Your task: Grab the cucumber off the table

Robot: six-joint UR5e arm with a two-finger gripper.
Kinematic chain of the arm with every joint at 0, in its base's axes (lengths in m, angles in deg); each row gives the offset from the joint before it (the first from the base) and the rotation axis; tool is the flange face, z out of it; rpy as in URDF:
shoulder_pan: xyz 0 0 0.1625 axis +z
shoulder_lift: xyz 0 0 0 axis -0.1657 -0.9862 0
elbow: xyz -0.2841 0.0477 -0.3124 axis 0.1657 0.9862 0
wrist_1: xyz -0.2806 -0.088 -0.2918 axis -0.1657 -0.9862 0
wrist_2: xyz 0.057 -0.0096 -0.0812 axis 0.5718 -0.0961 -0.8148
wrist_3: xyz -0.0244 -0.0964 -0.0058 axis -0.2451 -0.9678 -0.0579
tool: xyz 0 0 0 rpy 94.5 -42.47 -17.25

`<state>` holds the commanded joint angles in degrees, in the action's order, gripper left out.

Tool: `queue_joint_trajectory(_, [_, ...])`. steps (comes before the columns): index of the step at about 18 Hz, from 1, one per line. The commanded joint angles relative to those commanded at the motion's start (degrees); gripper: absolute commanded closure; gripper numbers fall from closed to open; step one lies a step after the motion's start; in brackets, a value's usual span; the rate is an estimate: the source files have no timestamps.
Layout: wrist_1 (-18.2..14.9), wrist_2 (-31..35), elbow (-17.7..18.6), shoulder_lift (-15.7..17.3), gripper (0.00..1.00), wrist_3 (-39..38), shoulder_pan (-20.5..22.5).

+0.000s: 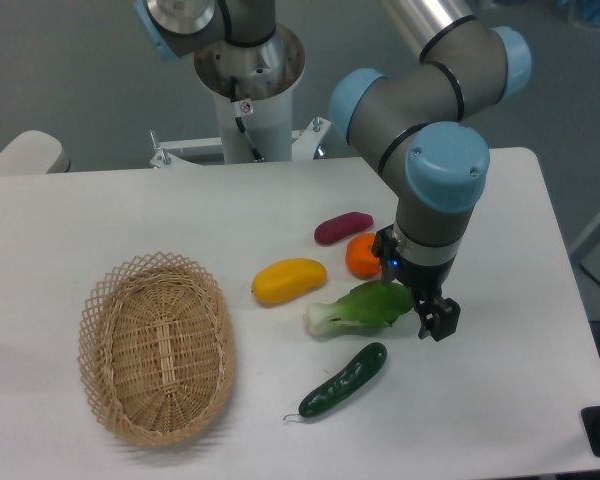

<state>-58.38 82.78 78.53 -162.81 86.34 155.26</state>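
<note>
Jaws: open; gripper [432, 322] hangs just beside leafy green vegetable [360, 307].
Cucumber [343, 379]: lying on table [500, 400], below gripper, long axis diagonal, lower-left to upper-right.

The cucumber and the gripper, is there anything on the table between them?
No. In the fixed camera view, only bare white table separates the gripper from the cucumber. The leafy green vegetable lies off to the side, above that stretch.

Wicker basket [157, 347] at left; yellow mango [289, 280], leafy green vegetable [360, 307], orange fruit [361, 257], purple sweet potato [343, 227] nearby.
</note>
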Motion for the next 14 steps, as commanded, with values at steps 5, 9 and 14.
queue_joint_trajectory(5, [0.2, 0.0, -0.4, 0.3, 0.00, 0.0, -0.2])
queue_joint_trajectory(9, [0.5, 0.1, -0.2, -0.4, 0.00, -3.5, -1.0])
queue_joint_trajectory(14, [2.5, 0.7, -1.3, -2.5, 0.00, -10.8, -3.2])
